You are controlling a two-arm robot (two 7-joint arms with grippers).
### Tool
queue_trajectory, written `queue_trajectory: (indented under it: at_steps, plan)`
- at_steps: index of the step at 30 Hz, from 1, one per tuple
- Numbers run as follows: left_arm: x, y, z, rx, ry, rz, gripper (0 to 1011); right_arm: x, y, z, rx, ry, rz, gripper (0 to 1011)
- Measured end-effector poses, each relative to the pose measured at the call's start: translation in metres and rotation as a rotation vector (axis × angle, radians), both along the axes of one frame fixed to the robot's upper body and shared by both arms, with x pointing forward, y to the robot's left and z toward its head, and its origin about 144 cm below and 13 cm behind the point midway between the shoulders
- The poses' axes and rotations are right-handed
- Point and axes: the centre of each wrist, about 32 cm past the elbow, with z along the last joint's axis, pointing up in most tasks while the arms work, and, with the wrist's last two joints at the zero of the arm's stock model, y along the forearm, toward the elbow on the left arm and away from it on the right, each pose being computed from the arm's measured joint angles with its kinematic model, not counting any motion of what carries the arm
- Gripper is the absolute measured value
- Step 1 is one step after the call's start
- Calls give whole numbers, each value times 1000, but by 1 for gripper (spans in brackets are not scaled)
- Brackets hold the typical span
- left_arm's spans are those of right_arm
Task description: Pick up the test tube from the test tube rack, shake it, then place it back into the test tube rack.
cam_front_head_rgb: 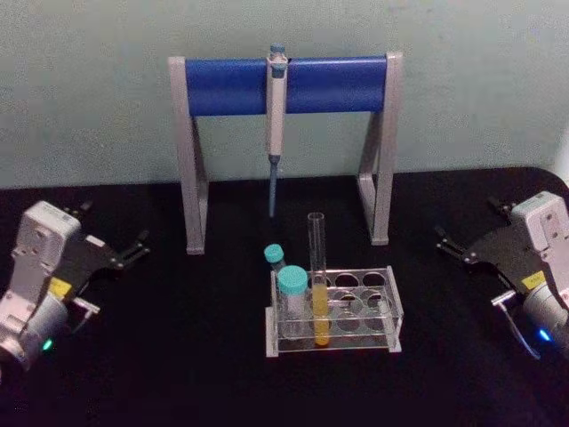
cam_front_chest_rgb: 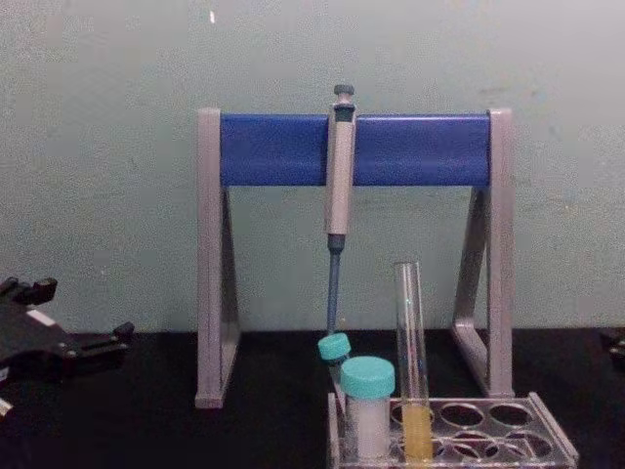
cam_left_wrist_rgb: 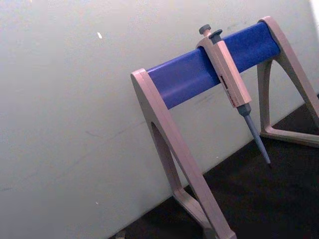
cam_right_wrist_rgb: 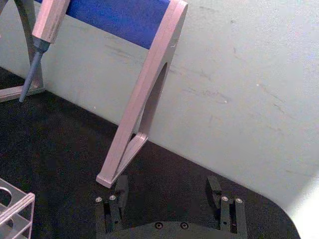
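Note:
The test tube (cam_front_head_rgb: pixel 316 267) stands upright in a front hole of the test tube rack (cam_front_head_rgb: pixel 392 307) at the table's middle, with yellow liquid in its lower part. The chest view shows the test tube (cam_front_chest_rgb: pixel 410 332) rising well above the rack (cam_front_chest_rgb: pixel 549 430). My left gripper (cam_front_head_rgb: pixel 111 227) is held open above the table at the far left, well away from the rack, and appears as the left gripper (cam_front_chest_rgb: pixel 83 311) in the chest view. My right gripper (cam_front_head_rgb: pixel 467 222) sits open at the far right; its fingers (cam_right_wrist_rgb: pixel 121 188) are spread wide with nothing between them.
A grey-and-blue pipette stand (cam_front_head_rgb: pixel 284 84) with a hanging pipette (cam_front_head_rgb: pixel 276 107) stands behind the rack. A white tube with a wide teal cap (cam_front_head_rgb: pixel 292 285) sits in the rack's left end, with a small teal-capped tube (cam_front_head_rgb: pixel 274 255) behind it. Black table lies on both sides.

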Motion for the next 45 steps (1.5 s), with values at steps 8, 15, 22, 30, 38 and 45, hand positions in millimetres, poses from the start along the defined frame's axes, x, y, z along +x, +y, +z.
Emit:
queue_trajectory:
  at_steps: [8, 15, 22, 30, 38, 45]
  plan:
    - [0, 0, 0, 0, 0, 0, 1001, 0, 0, 0, 0, 0, 0, 1000]
    - [0, 0, 0, 0, 0, 0, 1001, 0, 0, 0, 0, 0, 0, 1000]
    - [0, 0, 0, 0, 0, 0, 1001, 0, 0, 0, 0, 0, 0, 1000]
    - [0, 0, 0, 0, 0, 0, 1001, 0, 0, 0, 0, 0, 0, 1000]
    - [0, 0, 0, 0, 0, 0, 1001, 0, 0, 0, 0, 0, 0, 1000]
    - [0, 0, 0, 0, 0, 0, 1001, 0, 0, 0, 0, 0, 0, 1000]
